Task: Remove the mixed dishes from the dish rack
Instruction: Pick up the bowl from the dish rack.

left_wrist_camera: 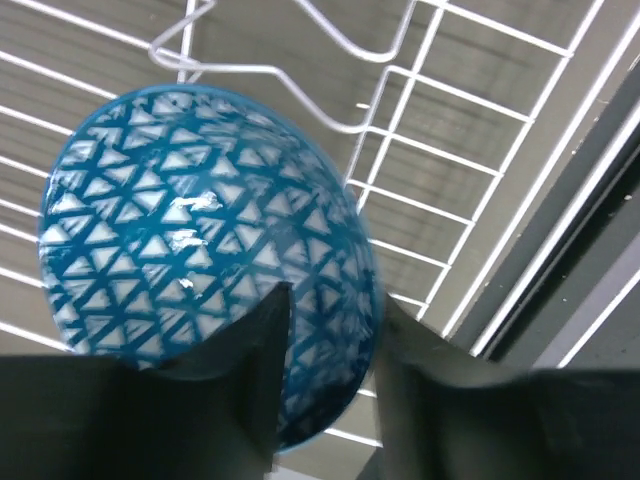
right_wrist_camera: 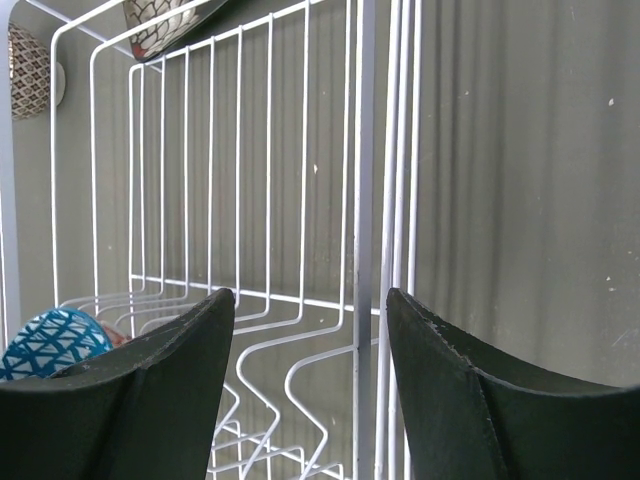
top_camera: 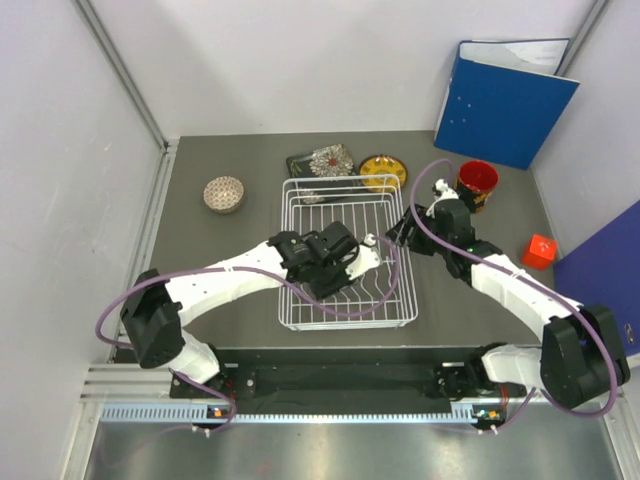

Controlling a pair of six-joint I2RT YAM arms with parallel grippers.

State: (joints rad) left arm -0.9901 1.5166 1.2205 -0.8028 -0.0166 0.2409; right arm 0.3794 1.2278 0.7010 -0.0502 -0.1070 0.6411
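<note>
The white wire dish rack (top_camera: 345,200) stands mid-table. Inside it a blue bowl with white triangles (left_wrist_camera: 190,240) leans on the prongs, also visible low in the right wrist view (right_wrist_camera: 45,345). My left gripper (left_wrist_camera: 330,320) is down in the rack (top_camera: 335,265), closing, one finger inside the bowl's rim and one outside. My right gripper (right_wrist_camera: 310,300) is open, its fingers either side of the rack's right wall (top_camera: 393,238). Outside the rack sit a brown patterned bowl (top_camera: 224,193), a black floral plate (top_camera: 322,161), a yellow plate (top_camera: 383,170) and a red mug (top_camera: 477,180).
A blue binder (top_camera: 505,100) leans against the back right wall. A small red cube (top_camera: 539,251) lies at the table's right side by another blue panel. White walls close in the left, back and right sides.
</note>
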